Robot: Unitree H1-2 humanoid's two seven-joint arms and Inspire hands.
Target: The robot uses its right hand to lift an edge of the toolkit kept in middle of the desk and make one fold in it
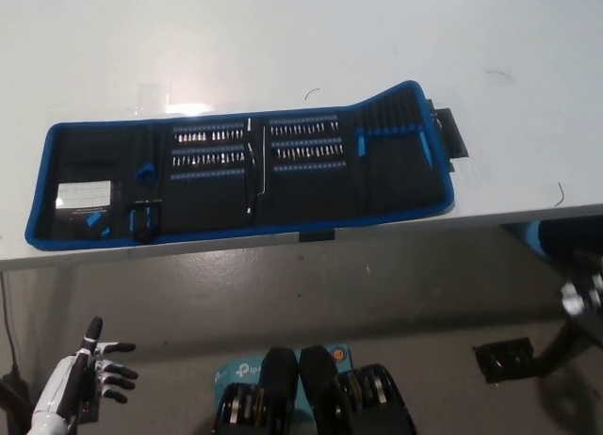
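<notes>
White and smooth, the table (301, 40) fills the upper part of the head view, its front edge running across the picture above a grey floor (377, 294). On it, near that front edge, lies the long black fabric toolkit with a blue border (240, 181), spread open and nearly flat, stretching from the table's left side to right of the middle. Rows of small metal bits (254, 145) sit in blue-trimmed holders across its central panels, and a white label card (85, 196) lies on its left panel. The toolkit's right end panel is raised a little and tilts upward, with a dark flap (452, 134) showing just behind it. Down at the lower left, well below the table edge and well apart from the toolkit, the white left hand (99, 364) rests with its dark-tipped fingers spread and nothing in it. The black right hand does not show clearly anywhere in the picture. A blue and white box (234, 369) lies on the floor at the bottom middle.
</notes>
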